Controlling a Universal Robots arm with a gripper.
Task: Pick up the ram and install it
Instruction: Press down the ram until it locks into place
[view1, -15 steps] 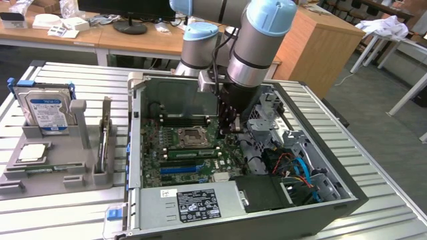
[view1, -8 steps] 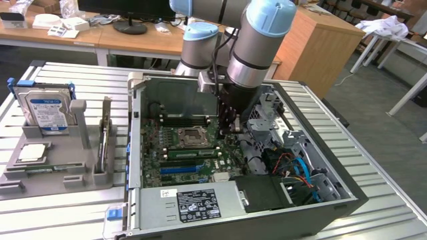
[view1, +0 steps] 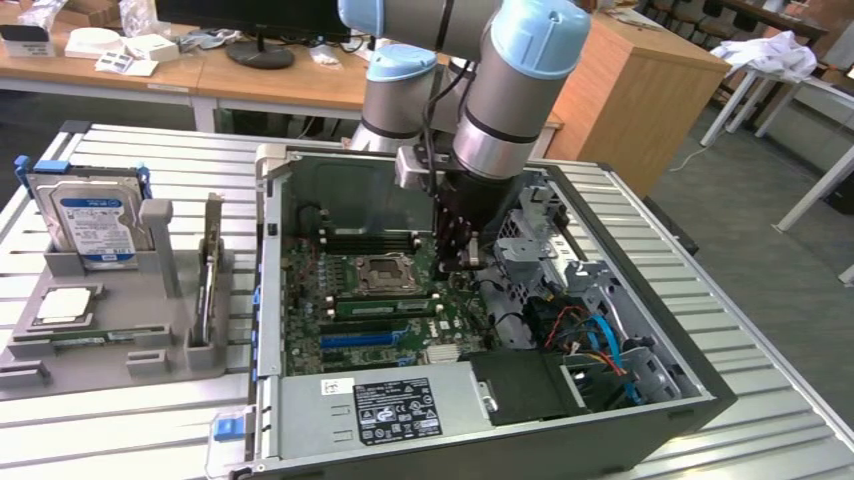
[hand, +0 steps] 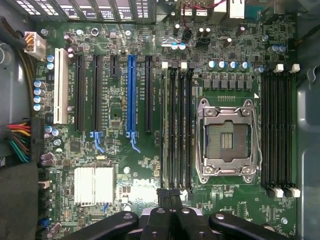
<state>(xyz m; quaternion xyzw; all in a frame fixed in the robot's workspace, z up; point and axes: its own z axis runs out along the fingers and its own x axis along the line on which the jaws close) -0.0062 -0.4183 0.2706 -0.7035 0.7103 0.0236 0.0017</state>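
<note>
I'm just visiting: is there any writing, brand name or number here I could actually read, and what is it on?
"DELL": white logo on the motherboard.
Print on the power supply label: too small to read.
Print on the hard drive label: too blurred to read.

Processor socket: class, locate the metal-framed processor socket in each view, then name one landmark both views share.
Exterior view: processor socket in the middle of the motherboard, beyond the blue expansion slot.
Wrist view: processor socket between the two banks of black memory slots.
Shared landmark: the blue expansion slot, alongside black ones.
</note>
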